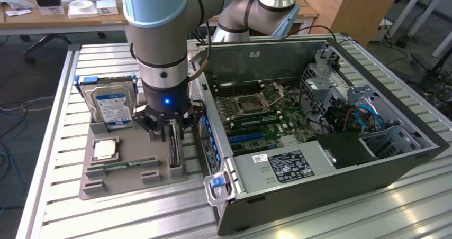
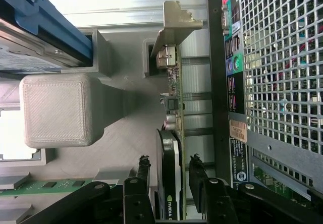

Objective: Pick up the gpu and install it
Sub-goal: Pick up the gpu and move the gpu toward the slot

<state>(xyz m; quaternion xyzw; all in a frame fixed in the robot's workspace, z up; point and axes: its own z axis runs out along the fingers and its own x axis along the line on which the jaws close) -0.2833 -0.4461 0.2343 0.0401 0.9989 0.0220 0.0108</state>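
A: Whereabouts of the gpu (image 1: 174, 153)?
B: On edge in a slot of the grey tray (image 1: 134, 180), beside the open computer case (image 1: 318, 183).
A: And the gripper (image 2: 169, 161)?
B: Straddling the gpu, fingers (image 2: 144, 171) parted, slim gaps, gripping nothing.
A: Rest of the tray?
B: Hard drive (image 1: 111, 104) upright, RAM stick (image 1: 124, 166) flat.

The arm (image 1: 164, 48) hangs straight down, its jaws parted and pointing downward
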